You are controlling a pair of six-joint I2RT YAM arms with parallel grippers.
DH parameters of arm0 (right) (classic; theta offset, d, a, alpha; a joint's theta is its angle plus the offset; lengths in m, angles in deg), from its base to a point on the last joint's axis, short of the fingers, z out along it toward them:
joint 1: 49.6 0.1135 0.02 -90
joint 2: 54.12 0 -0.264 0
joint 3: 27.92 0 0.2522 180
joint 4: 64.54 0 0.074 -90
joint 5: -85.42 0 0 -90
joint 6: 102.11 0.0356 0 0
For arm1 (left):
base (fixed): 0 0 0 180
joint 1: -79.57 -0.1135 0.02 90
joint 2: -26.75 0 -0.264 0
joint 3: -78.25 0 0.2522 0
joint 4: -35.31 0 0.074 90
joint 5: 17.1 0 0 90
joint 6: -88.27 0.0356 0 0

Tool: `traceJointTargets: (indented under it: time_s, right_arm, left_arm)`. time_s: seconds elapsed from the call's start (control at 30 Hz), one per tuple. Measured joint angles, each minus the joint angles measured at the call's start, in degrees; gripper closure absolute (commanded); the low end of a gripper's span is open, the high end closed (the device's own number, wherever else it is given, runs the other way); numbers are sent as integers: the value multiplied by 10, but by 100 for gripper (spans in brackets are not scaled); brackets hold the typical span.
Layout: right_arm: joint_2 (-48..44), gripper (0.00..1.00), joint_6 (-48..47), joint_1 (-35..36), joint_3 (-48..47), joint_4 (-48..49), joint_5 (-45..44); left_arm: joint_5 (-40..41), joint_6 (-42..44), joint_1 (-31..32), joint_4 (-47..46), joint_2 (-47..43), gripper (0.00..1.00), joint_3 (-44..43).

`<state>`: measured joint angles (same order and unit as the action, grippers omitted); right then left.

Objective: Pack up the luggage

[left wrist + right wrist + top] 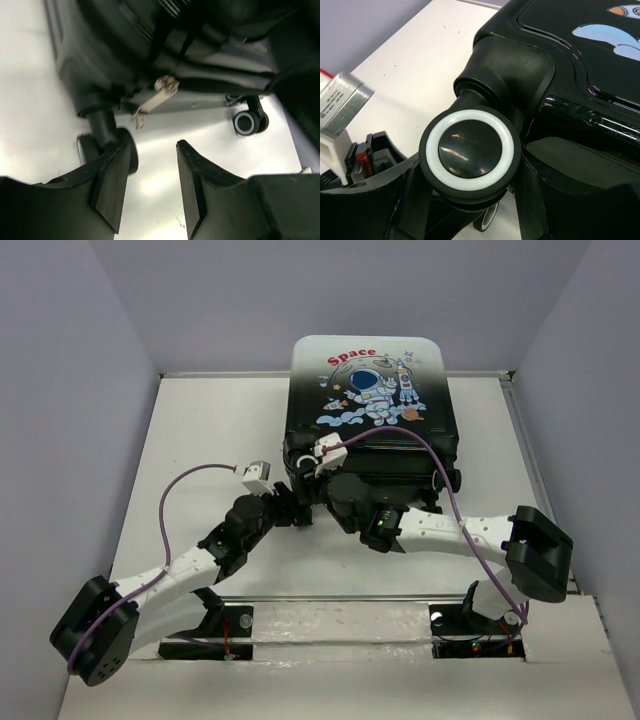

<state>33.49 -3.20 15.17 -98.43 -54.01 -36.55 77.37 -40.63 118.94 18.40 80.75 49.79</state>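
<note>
Apparently the packing is at its closing stage: the suitcase (370,390) lies flat and shut at the far middle of the table (200,440), astronaut print up. The left gripper (150,185) stands part open and empty below the zip pull (160,92); next it would need to rise and pinch that small tab. The right gripper (472,202) flanks a white-ringed wheel (470,150), though whether it clamps it I cannot tell. Counted: one suitcase, one zip pull, and two wheels in the left wrist view.
</note>
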Motion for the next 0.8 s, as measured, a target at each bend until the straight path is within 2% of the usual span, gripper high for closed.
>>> traceJointTargets:
  time_s: [0.37,0.53,0.67,0.8]
  right_arm:
    - [-2,93,27,-7,-3,-14,22]
    - [-3,93,37,-13,-3,-17,35]
    - [-3,93,45,-14,-3,-16,49]
    - [-4,93,52,-14,0,-10,59]
  left_arm:
    - [73,52,4,-73,121,48,-47]
    - [98,59,15,-89,162,55,-58]
    - [129,56,30,-89,169,71,-64]
    - [146,56,40,-83,168,70,-66]
